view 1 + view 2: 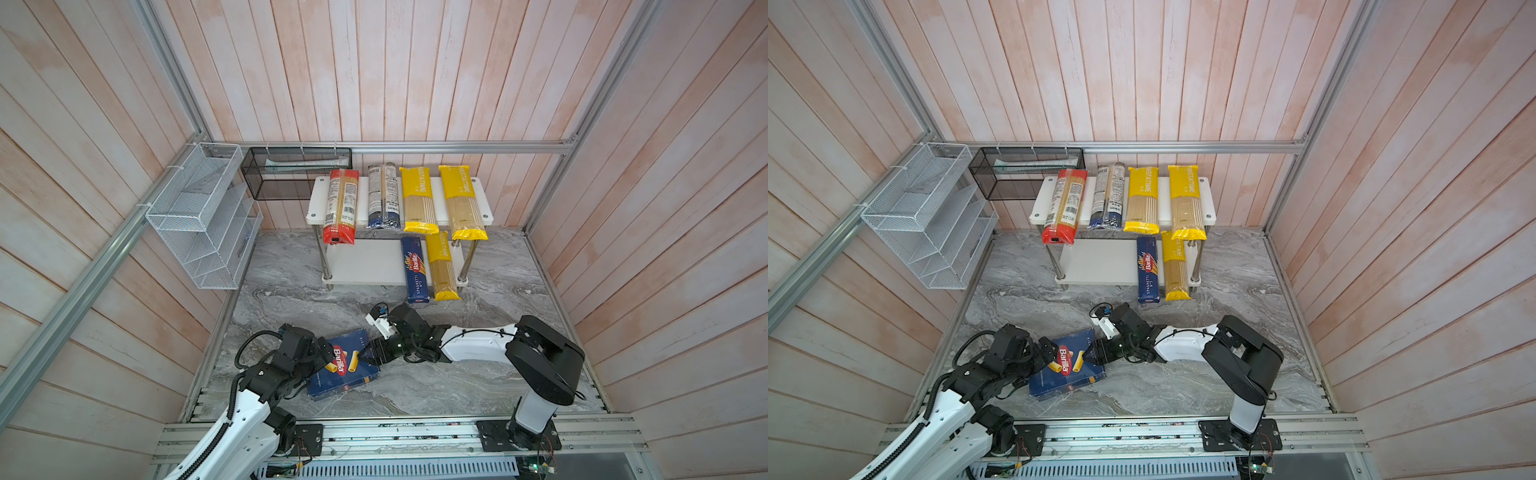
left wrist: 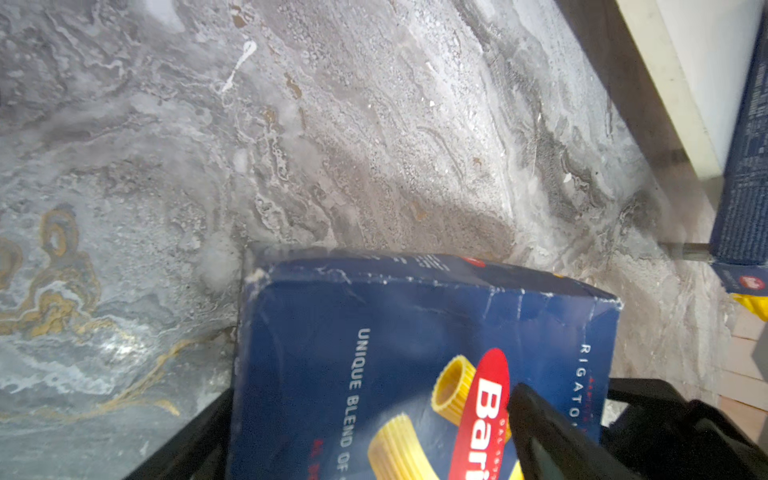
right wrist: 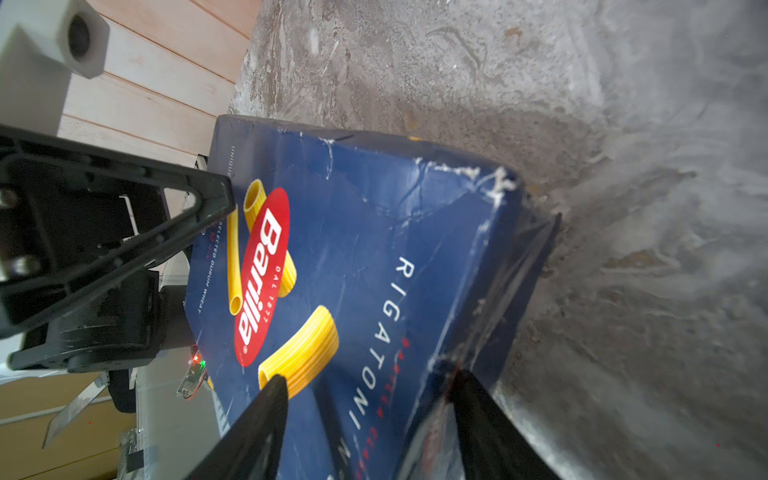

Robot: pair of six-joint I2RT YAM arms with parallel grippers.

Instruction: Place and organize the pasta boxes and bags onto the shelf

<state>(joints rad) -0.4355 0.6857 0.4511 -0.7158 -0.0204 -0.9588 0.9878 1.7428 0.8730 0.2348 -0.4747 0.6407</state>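
The wide dark blue cardboard Rigatoni box (image 1: 353, 382) is at the near left of the grey marble counter (image 1: 478, 374), between the two arms and well apart from the low white two-board shelf with chrome posts (image 1: 365, 262). A dark shadow lies beside its far edge.

The right end effector (image 3: 369, 380) is closing on the right end of the box, with one finger on the printed face and the other against the crumpled side. The left end effector (image 1: 322, 357) is open at the opposite end, one finger over the face and one below.

On the upper board lie side by side:
- the clear bag with red ends (image 1: 343, 205)
- the clear bag with dark-blue ends (image 1: 384, 195)
- two yellow bags (image 1: 417, 199) (image 1: 461, 203)

On the lower board, the narrow blue Spaghetti box (image 1: 414, 270) lies beside a third yellow bag (image 1: 442, 266).
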